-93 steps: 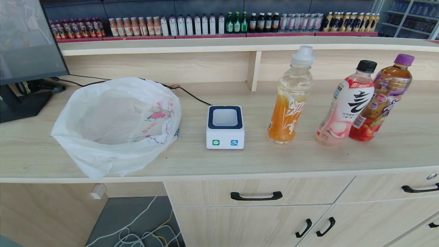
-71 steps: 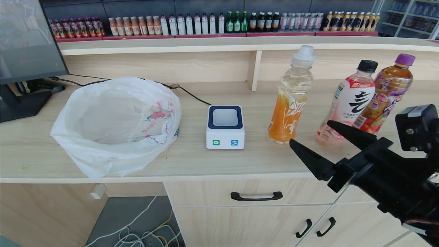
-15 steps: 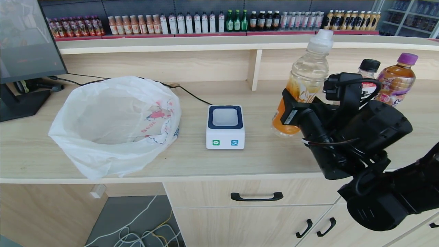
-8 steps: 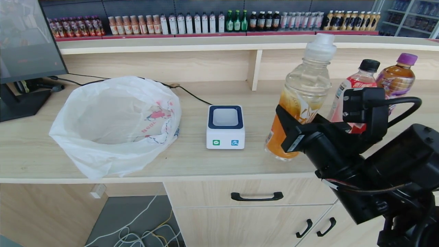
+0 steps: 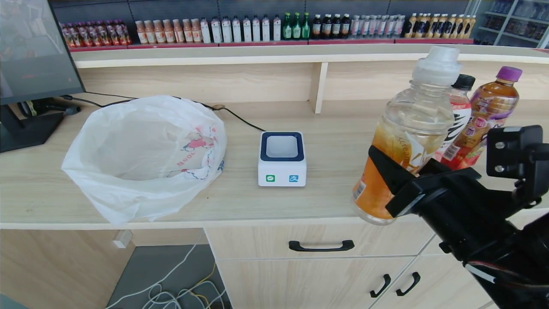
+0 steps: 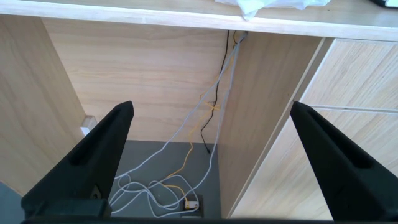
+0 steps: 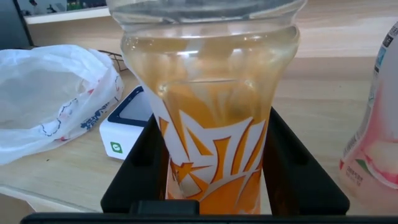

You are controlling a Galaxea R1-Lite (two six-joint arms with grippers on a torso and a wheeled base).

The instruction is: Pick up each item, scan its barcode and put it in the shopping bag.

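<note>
The right gripper is held over the front edge of the counter, with its two black fingers clamped on either side of the lower half of an orange drink bottle. The bottle is carried slightly tilted and clear of the counter top. The right arm is stretched up to the gripper from in front of the counter, on the robot's right side. The left gripper is hung in front of the counter, below the level of its top, with its fingers spread wide apart.
</note>
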